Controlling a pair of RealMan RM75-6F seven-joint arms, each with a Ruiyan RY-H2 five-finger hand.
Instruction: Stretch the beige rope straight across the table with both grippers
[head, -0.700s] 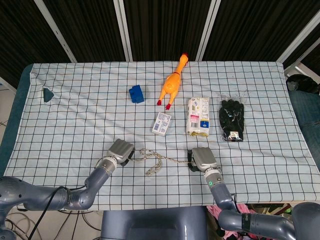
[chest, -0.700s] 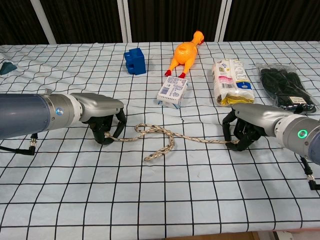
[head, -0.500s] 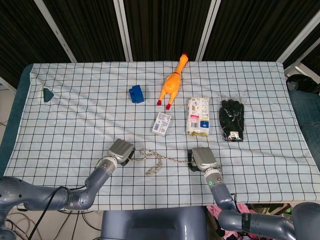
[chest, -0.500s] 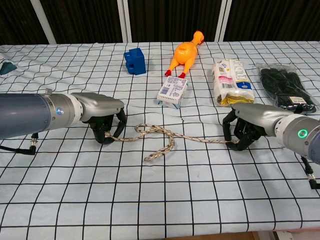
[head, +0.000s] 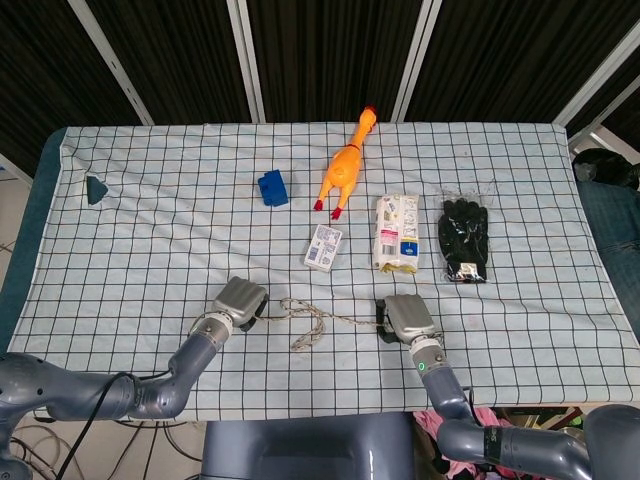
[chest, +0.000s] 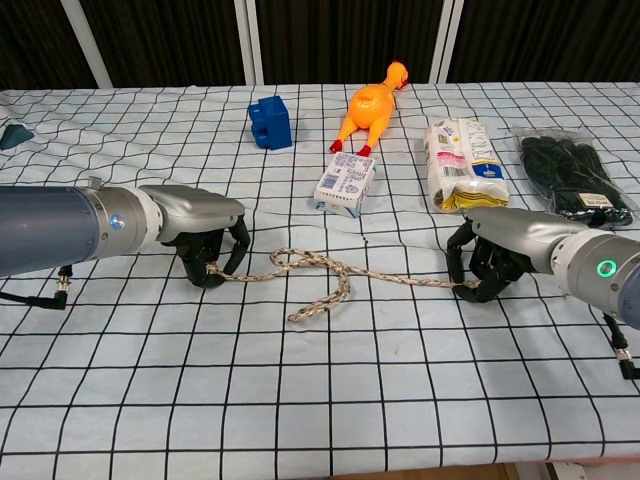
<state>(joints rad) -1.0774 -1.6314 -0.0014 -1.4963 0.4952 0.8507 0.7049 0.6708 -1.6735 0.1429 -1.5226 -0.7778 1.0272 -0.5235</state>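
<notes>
**Rope gripped at both ends, slack in the middle**

Broadly, the desk fills both views under a white cloth with a black grid, dark curtains hanging behind it. Next in size come the two hands, both low on the cloth. The left hand is clenched on one end of the beige rope; the right hand curls round the other end. The rope runs left to right between them, and its loop and stray tail sit nearer the left hand (the stretch towards the right hand already lies almost straight). So the slack should come out if the hands draw apart along that line. Beyond it stand a snack bag, black gloves, a rubber chicken, a small carton and a blue block.
</notes>
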